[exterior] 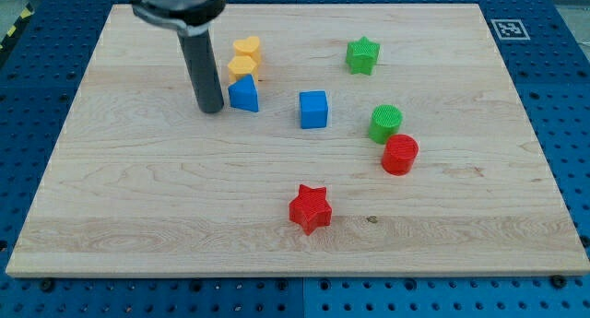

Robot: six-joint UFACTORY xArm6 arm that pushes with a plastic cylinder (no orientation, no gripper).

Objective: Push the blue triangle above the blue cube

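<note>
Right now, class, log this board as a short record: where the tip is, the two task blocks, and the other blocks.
tip: my tip, just left of the blue triangle
target: blue cube, to the triangle's right
behind triangle: yellow heart
view's right: green star, green cylinder, red cylinder
view's bottom: red star

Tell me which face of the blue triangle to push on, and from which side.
Judging by the layout, press the blue triangle on its left face, low, driving it right and up past the blue cube. My tip already sits just left of it; the yellow block crowds its top.
</note>
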